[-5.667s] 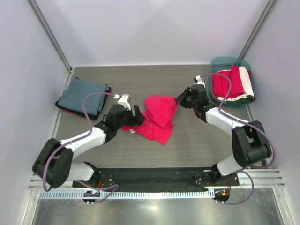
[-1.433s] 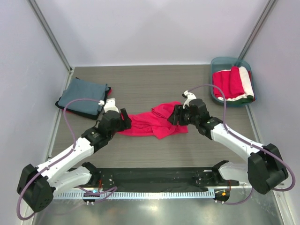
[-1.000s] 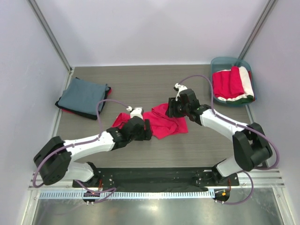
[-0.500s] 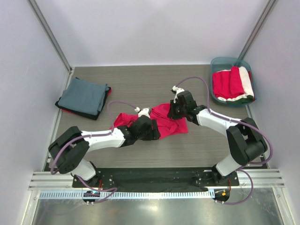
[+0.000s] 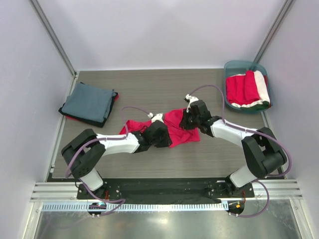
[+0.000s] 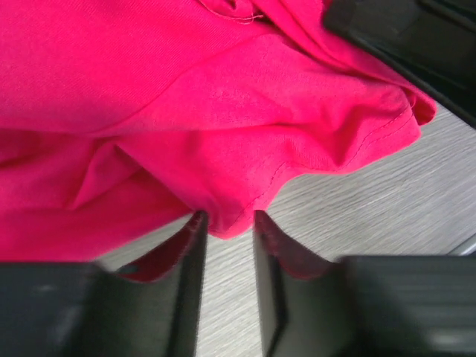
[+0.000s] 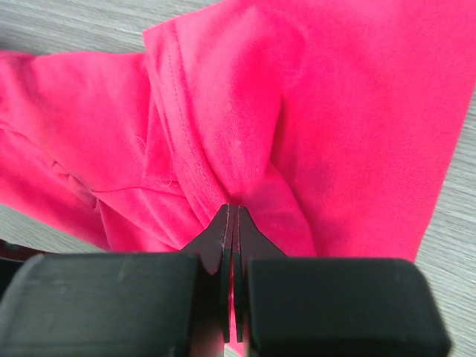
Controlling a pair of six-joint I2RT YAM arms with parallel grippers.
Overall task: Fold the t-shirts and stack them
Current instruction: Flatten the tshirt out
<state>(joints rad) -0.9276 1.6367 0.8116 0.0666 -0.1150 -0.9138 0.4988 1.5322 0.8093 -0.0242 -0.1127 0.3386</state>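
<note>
Crimson t-shirt (image 5: 175, 130): lies bunched in a loose strip across the middle of the desk (image 5: 149, 89), nearer the front edge than the back. It is crumpled and not folded flat. One end trails left past the left arm's wrist; the other end fans out under the right arm.

Left gripper (image 5: 164, 138): low over the near side of the shirt, about mid-strip. In the left wrist view its fingers (image 6: 195, 230) stand a narrow gap apart, with bare desk showing between them. A hemmed corner of the cloth dips into the mouth of that gap. I see no squeeze on the cloth.

Right gripper (image 5: 186, 119): down on the far right part of the shirt. In the right wrist view its fingertips (image 7: 223, 223) are pressed together with no gap. A ridge of crimson cloth is pinched between them, and the cloth puckers toward the pinch. A stitched hem runs just left of it.

The two grippers are near each other, with a short stretch of shirt between them.

Blue-grey t-shirt (image 5: 89, 102): folded to a rough square at the left rear of the desk, well apart from the crimson one. It sits on top of other folded cloth; a red edge shows at its right side and a dark edge along the near side.

Teal tub (image 5: 238, 63): right rear corner of the desk. It holds red and white t-shirts (image 5: 246, 89), laid in folded, with the white at the right side.
</note>
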